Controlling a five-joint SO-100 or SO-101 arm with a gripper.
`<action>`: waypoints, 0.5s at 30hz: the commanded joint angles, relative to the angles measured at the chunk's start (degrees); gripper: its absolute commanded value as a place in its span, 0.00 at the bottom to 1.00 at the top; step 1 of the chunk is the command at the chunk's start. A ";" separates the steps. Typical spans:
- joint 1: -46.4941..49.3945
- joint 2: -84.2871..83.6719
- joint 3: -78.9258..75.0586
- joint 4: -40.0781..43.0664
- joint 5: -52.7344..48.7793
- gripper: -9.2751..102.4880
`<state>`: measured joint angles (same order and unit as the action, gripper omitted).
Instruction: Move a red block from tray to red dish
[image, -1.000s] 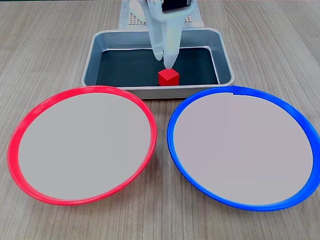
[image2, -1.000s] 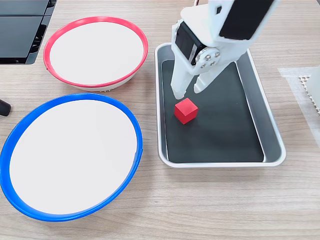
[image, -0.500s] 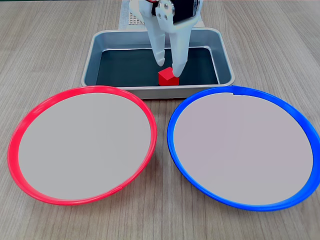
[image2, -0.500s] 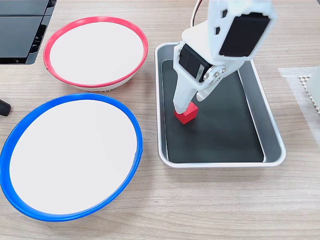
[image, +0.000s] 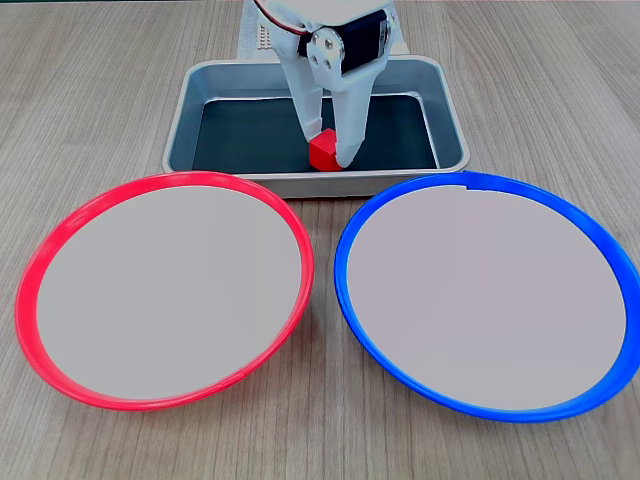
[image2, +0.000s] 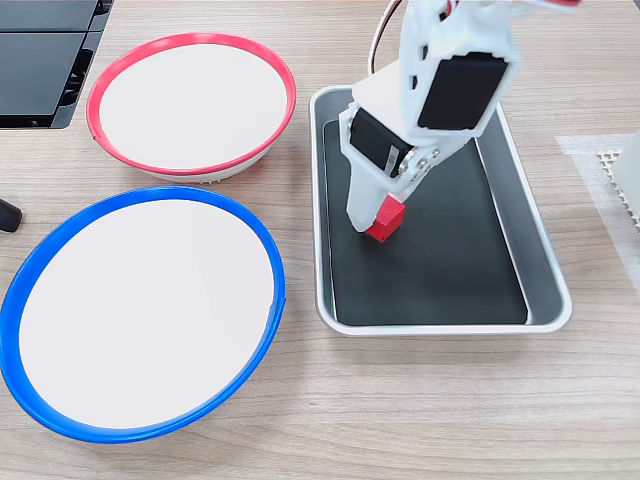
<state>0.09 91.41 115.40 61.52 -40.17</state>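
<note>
The red block (image: 322, 153) (image2: 386, 216) lies on the dark bottom of the grey tray (image: 190, 92) (image2: 543, 262), near the wall that faces the dishes. My white gripper (image: 329, 150) (image2: 374, 224) reaches down into the tray and is shut on the block, one finger (image: 306, 112) on each side of it. The block looks slightly tilted between the fingers; whether it has left the bottom I cannot tell. The red dish (image: 58, 228) (image2: 186, 40) stands beside the tray, with nothing in it.
A blue-rimmed dish (image: 598, 238) (image2: 150, 196) of the same size stands next to the red one. A white perforated mat (image: 262, 36) (image2: 612, 172) lies beyond the tray. Black flat equipment (image2: 40, 60) sits at one table corner.
The gripper came down over the red block and its fingers closed from open onto the block's sides. The block has shifted and tilted a little.
</note>
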 joint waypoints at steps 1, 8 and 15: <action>-0.18 0.26 -0.79 -0.44 -0.88 0.13; -1.14 3.52 -2.29 3.08 0.00 0.08; -2.81 13.54 -15.29 20.83 7.21 0.08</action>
<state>-2.99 100.72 108.11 75.06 -35.42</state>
